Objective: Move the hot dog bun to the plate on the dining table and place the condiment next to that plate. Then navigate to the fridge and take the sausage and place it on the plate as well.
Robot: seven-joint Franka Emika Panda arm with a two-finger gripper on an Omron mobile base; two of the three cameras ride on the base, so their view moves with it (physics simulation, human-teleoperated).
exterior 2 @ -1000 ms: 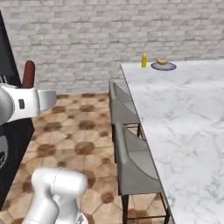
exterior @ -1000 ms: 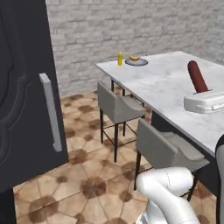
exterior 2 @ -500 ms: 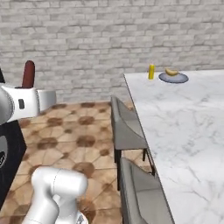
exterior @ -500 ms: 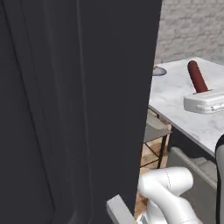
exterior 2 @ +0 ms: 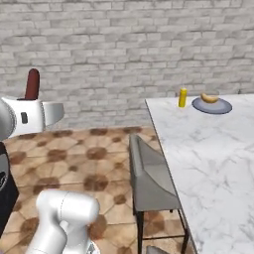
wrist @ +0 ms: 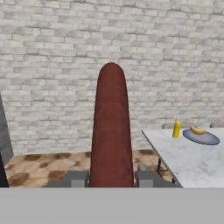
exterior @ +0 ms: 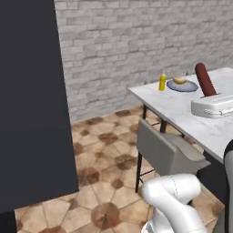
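The end effector [wrist: 111,178] is clamped on the lower end of the sausage [wrist: 111,131], which stands up between the two fingertips [wrist: 78,178] like a post; in the left base view the same sausage [exterior: 205,79] rises above the white hand, and in the right base view it pokes up at the far left [exterior 2: 32,84]. It is held in the air, well short of its goal.

The dining tabletop [exterior 2: 208,149] stretches away on the right. At its far end sits the plate [exterior 2: 212,105] with the bun [exterior 2: 210,98] lying on it, and the yellow condiment bottle [exterior 2: 182,97] stands upright just beside the plate, on the side toward the table's corner. So the first two parts of the task look finished, and what appears to remain is carrying the sausage over and laying it on the plate.

The sausage is likely light, smooth and somewhat soft, so it may slip or swing in a pinch this near one end. A hold closer to its middle would be steadier, though the present grip looks secure enough for a gentle carry. It is round and would probably roll, so it should be set down low beside the bun, well inside the plate's rim. A grey stool [exterior: 166,150] stands tucked along the tabletop edge, near the approach path.
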